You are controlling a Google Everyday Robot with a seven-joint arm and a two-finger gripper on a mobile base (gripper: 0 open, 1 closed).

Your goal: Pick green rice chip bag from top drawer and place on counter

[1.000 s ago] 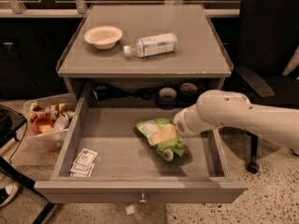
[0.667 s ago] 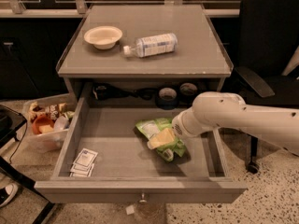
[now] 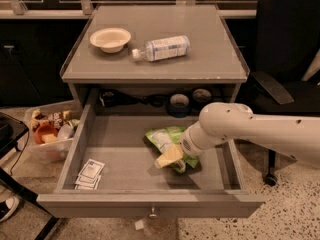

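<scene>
The green rice chip bag (image 3: 161, 136) lies flat on the bottom of the open top drawer (image 3: 117, 151), right of the middle. My gripper (image 3: 168, 158) reaches in from the right on its white arm (image 3: 240, 129) and sits low over the bag's near end, covering part of it. I cannot tell whether it touches the bag. The counter (image 3: 212, 39) is above and behind the drawer.
On the counter stand a cream bowl (image 3: 110, 38) and a lying clear water bottle (image 3: 162, 48). Small white packets (image 3: 90, 174) lie in the drawer's front left corner. A bin of snacks (image 3: 50, 134) sits on the floor at left. An office chair (image 3: 290, 49) stands at right.
My gripper has moved a little left and toward the drawer's front, lower over the bag. The bag has not clearly moved.
</scene>
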